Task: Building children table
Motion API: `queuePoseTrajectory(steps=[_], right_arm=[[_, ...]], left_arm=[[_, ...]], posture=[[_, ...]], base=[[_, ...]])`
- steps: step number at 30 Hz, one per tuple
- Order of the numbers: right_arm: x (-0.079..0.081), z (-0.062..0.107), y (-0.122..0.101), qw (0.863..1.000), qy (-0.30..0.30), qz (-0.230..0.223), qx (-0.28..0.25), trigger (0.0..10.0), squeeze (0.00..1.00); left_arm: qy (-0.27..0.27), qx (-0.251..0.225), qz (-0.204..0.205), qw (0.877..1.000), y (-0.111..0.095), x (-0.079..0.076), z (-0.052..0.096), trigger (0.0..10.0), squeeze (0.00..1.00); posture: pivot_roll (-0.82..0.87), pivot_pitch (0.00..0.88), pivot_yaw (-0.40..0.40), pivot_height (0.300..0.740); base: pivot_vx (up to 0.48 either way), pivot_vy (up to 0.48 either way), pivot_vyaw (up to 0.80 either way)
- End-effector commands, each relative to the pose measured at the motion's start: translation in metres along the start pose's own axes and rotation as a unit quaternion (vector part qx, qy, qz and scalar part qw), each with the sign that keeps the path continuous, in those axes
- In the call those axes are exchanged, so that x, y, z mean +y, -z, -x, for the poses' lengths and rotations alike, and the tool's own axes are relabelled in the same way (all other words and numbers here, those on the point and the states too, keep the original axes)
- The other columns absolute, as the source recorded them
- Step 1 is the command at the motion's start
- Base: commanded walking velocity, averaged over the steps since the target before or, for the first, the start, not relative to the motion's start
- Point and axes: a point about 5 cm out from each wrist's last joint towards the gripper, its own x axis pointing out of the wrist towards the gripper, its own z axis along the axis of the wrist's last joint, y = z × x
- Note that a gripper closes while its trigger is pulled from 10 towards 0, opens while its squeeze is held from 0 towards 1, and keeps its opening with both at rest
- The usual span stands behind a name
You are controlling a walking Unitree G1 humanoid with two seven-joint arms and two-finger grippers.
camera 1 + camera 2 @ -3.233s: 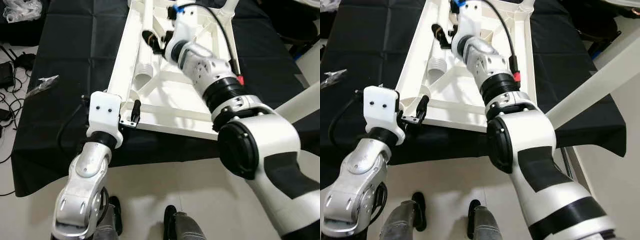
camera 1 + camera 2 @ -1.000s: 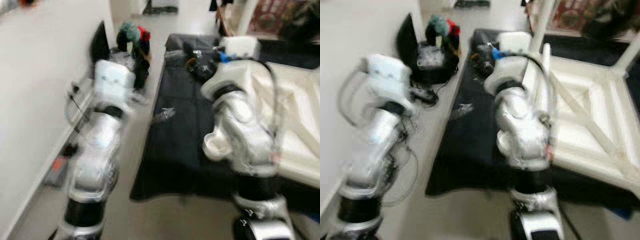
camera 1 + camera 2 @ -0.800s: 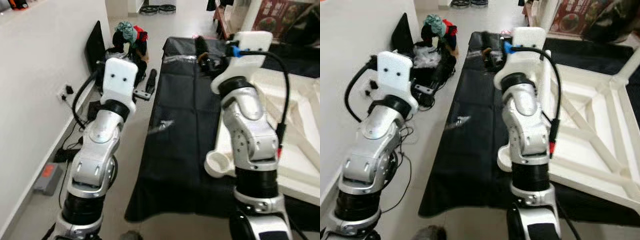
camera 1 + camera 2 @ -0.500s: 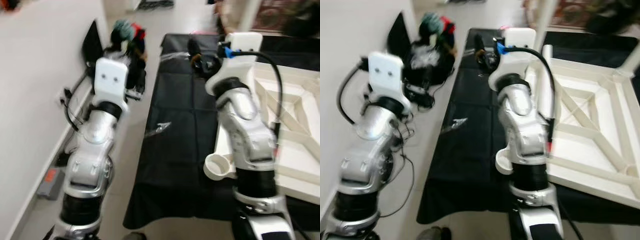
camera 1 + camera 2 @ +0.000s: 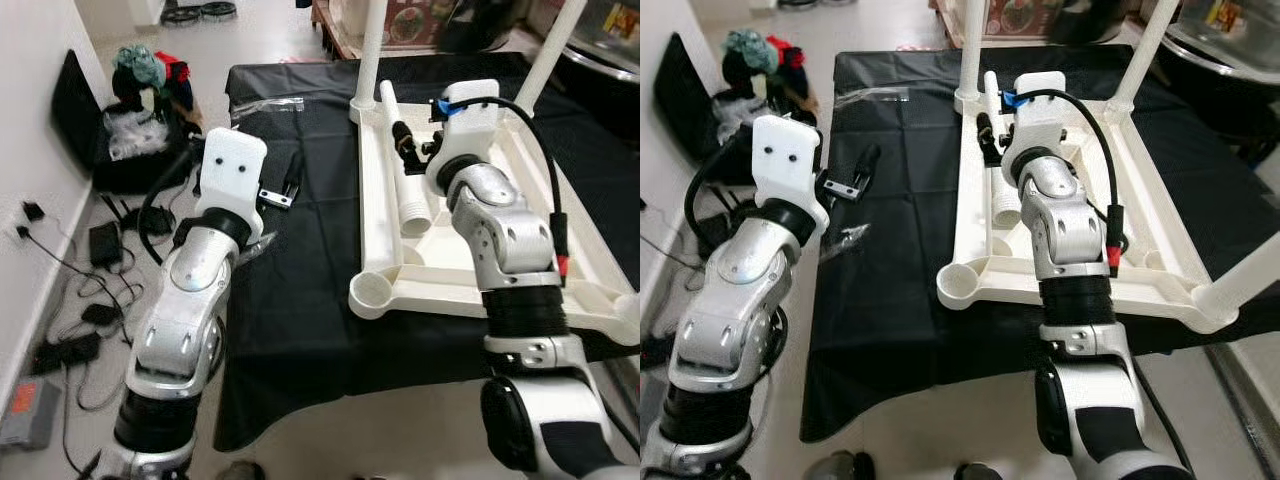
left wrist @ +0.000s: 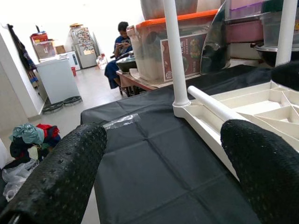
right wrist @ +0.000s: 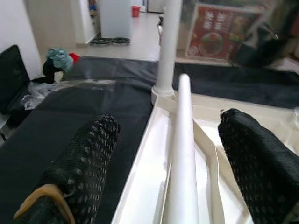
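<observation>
- Right gripper (image 5: 412,148) is up over the white table frame (image 5: 470,270), just above the loose white leg (image 5: 405,175) lying inside it. Its fingers (image 7: 88,158) are spread wide with nothing between them.
- Left gripper (image 5: 283,185) hangs over the black cloth (image 5: 300,300), fingers (image 6: 60,177) wide apart too.
- White table frame lies upside down on the cloth, with two legs standing up at its far corners.
- Bare cloth lies between the frame's edge and the left gripper.
</observation>
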Motion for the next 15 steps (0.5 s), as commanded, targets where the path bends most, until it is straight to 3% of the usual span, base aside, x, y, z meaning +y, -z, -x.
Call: queuePoseTrajectory(steps=[1, 3, 7, 15], right_arm=[[-0.003, -0.003, 0.003, 1.0, 0.0, -0.004, 0.016, 10.0, 0.0], [0.001, -0.005, 0.001, 1.0, -0.007, -0.013, 0.013, 10.0, 0.0], [0.011, -0.009, -0.002, 0.999, -0.032, -0.023, 0.015, 10.0, 0.0], [0.012, -0.017, 0.001, 0.998, -0.045, -0.02, 0.049, 10.0, 0.0]], left_arm=[[0.007, 0.004, -0.003, 1.0, 0.0, -0.003, 0.002, 10.0, 0.0], [-0.005, 0.009, -0.001, 1.0, 0.001, 0.0, 0.003, 10.0, 0.0], [-0.03, 0.023, 0.012, 0.999, 0.004, 0.007, 0.004, 10.0, 0.0], [-0.027, 0.029, 0.014, 0.999, 0.007, 0.008, 0.006, 10.0, 0.0]], posture=[[0.16, 0.211, -0.058, 0.74], [0.16, 0.224, -0.063, 0.74], [0.16, 0.229, -0.069, 0.74], [0.16, 0.235, -0.068, 0.74]], base=[[0.36, -0.311, 0.0], [0.369, -0.3, 0.0], [0.0, 0.0, 0.0], [0.0, 0.0, 0.0]])
